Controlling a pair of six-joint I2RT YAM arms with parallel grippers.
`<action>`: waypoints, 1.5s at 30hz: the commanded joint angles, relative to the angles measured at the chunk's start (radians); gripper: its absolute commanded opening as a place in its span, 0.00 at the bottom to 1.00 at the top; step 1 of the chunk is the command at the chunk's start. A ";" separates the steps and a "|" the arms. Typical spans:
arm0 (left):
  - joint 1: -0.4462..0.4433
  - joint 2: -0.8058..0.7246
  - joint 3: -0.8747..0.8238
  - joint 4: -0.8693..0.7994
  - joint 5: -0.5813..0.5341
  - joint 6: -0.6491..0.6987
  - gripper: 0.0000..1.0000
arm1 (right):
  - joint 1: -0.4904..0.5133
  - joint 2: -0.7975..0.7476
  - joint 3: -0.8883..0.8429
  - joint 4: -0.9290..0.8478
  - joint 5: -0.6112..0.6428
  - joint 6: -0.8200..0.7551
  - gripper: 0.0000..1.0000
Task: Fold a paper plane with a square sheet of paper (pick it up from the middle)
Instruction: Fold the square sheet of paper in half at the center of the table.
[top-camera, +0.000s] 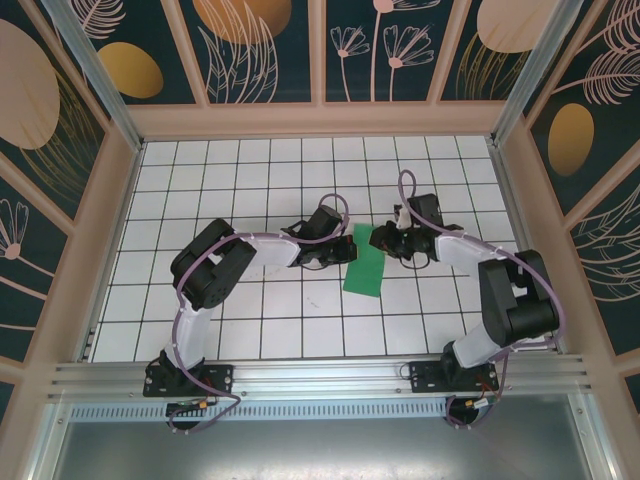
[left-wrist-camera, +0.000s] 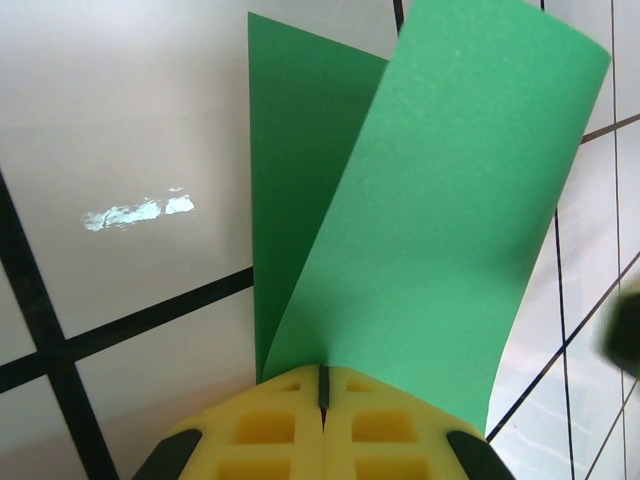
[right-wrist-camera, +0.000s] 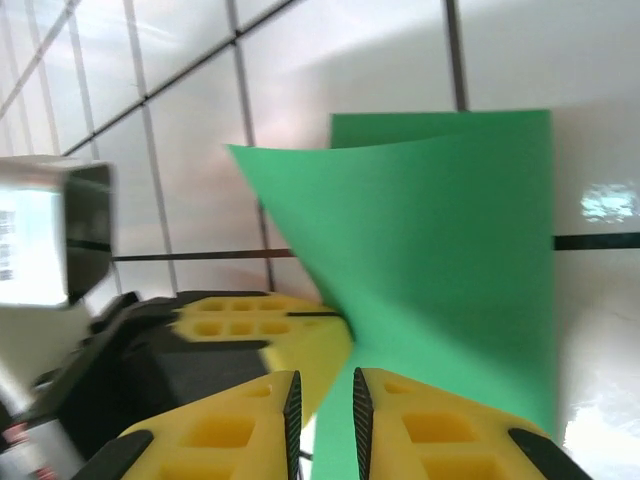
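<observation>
The square sheet of paper (top-camera: 364, 266) is green and lies folded over into a narrow strip on the tiles between the two grippers. My left gripper (top-camera: 345, 250) is shut on the sheet's near edge (left-wrist-camera: 440, 200), and two layers fan apart beyond its fingertips (left-wrist-camera: 300, 385). My right gripper (top-camera: 384, 240) faces it from the other side. Its jaws (right-wrist-camera: 322, 390) stand a narrow gap apart at the paper's (right-wrist-camera: 450, 260) edge, with green showing through the gap. The left gripper's yellow fingers (right-wrist-camera: 255, 320) sit just beside them. No paper plane is in view.
The white tiled floor (top-camera: 300, 180) is ringed by wooden walls (top-camera: 110, 230) with an aluminium rail (top-camera: 320, 378) at the near edge. Both arms (top-camera: 215, 262) (top-camera: 510, 290) bend inward toward the middle.
</observation>
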 joint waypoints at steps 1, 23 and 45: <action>-0.004 0.078 -0.017 -0.125 -0.040 0.026 0.00 | -0.008 0.053 -0.014 0.007 -0.020 -0.043 0.25; -0.004 0.086 -0.013 -0.139 -0.043 0.035 0.00 | -0.053 0.057 0.085 -0.056 -0.039 -0.074 0.26; -0.004 0.082 -0.023 -0.143 -0.048 0.040 0.00 | -0.075 0.094 0.141 -0.051 -0.033 -0.076 0.27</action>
